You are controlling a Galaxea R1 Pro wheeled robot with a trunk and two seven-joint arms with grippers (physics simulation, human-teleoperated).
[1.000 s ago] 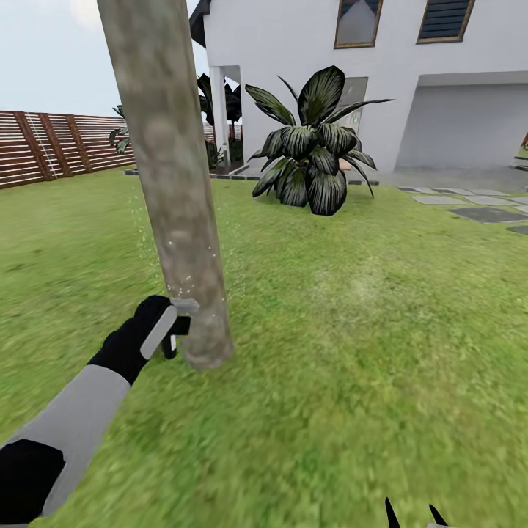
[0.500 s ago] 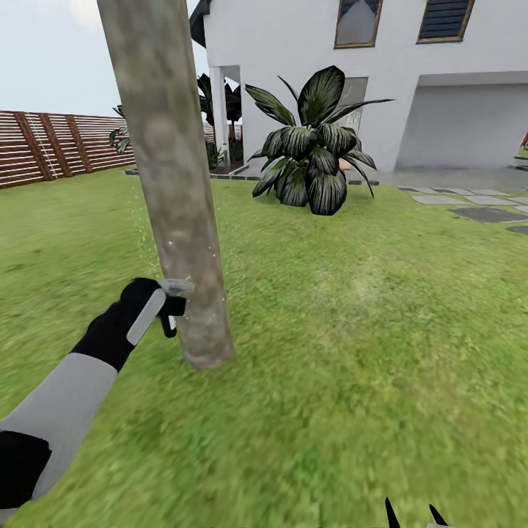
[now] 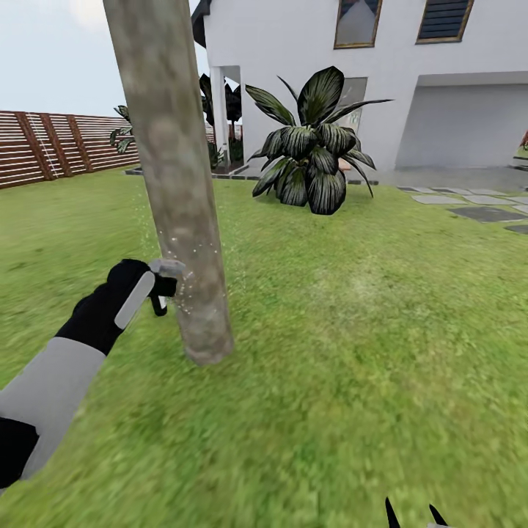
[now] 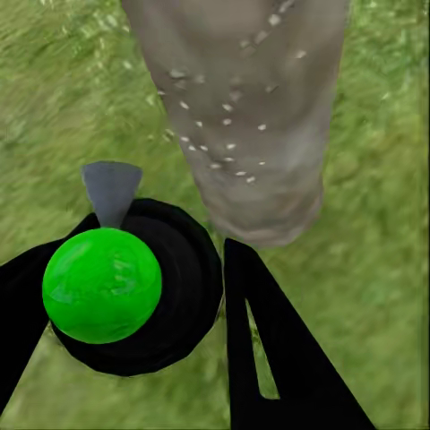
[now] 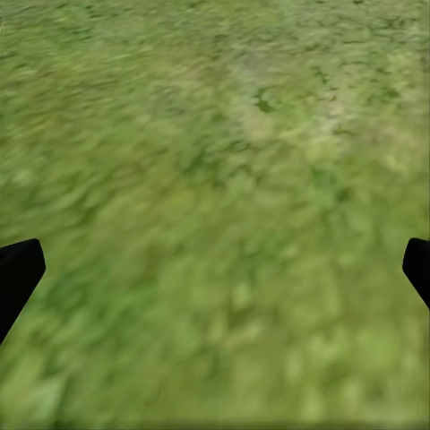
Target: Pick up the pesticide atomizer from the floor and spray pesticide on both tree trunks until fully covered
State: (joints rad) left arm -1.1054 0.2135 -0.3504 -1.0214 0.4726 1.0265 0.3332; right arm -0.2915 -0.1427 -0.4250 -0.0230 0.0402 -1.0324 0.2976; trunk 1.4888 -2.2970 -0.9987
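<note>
1. The atomizer [image 4: 116,287] sits between the left gripper's [image 4: 134,305] black fingers [image 4: 269,349], which are closed on its round black body; a glossy green ball tops the body, and a grey wedge-shaped nozzle sticks out beyond the fingertips toward the tree trunk [image 4: 246,107].
2. From the head camera, the atomizer [image 3: 163,275] shows as a small grey head with a black handle hanging below, its nozzle pointing roughly level at the tree trunk [image 3: 176,183] just ahead of the left gripper [image 3: 150,290].
3. The trunk is a thick, slightly leaning column of pale grey-beige bark with mottled brownish patches, standing in blurry green grass [image 3: 352,367].
4. Pesticide [image 3: 192,290] shows as tiny whitish specks scattered over the bark just past the fingertips, low on the trunk.
5. The left arm, grey forearm and black wrist, reaches forward and up from the lower left, fingers aimed at the trunk.
6. The right gripper [image 5: 215,269] faces down over bare grass; its two dark fingertips [image 5: 18,269] stand far apart, holding nothing.
</note>
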